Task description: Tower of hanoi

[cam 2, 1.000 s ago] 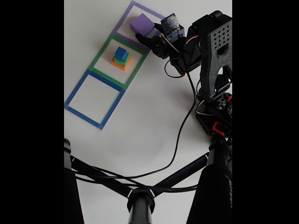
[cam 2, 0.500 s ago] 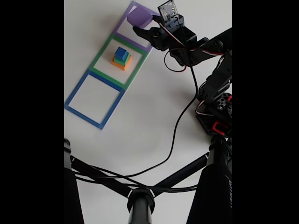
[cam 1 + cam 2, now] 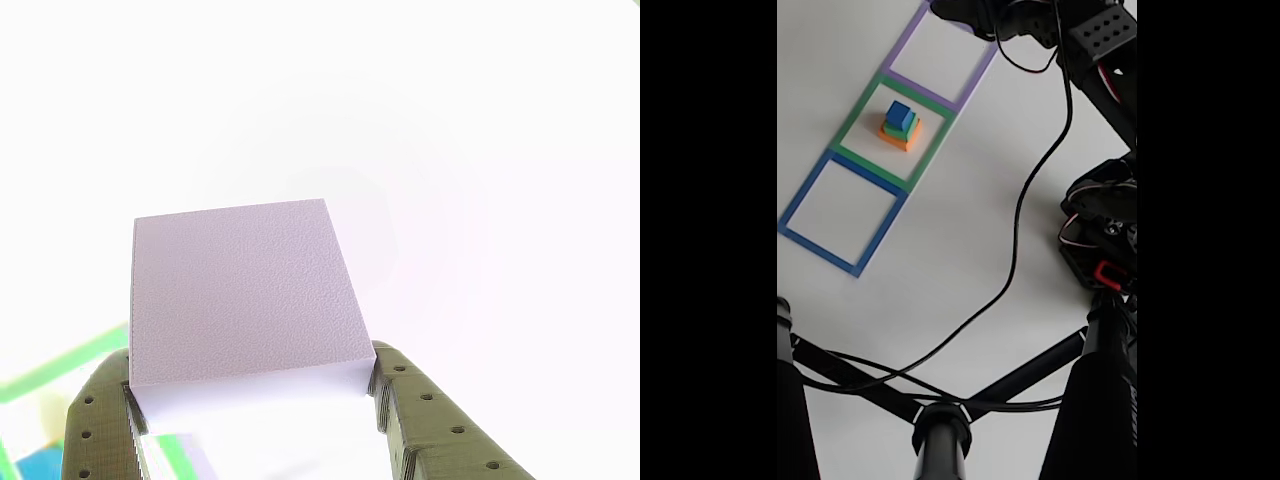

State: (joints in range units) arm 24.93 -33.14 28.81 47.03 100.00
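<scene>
My gripper (image 3: 252, 375) is shut on the wide purple slab (image 3: 240, 300), one olive finger (image 3: 100, 425) at its left edge and the other at its right. The slab looks pale in the glare and hangs above the white table. In the fixed view the arm (image 3: 1040, 20) reaches to the top edge, and the slab is out of that picture. A small blue cube (image 3: 900, 112) tops a green layer (image 3: 904, 126) and an orange block (image 3: 898, 139), stacked inside the green outline (image 3: 856, 112).
The purple outline (image 3: 905, 40) and the blue outline (image 3: 803, 192) have nothing in them. A black cable (image 3: 1020, 230) trails across the table from the arm. The arm's base (image 3: 1102, 240) is at the right, and black stand bars (image 3: 940, 420) cross the bottom.
The arm has carried the purple slab up and away from the purple outline, past the top edge of the fixed view. The stack in the green outline has not moved.
</scene>
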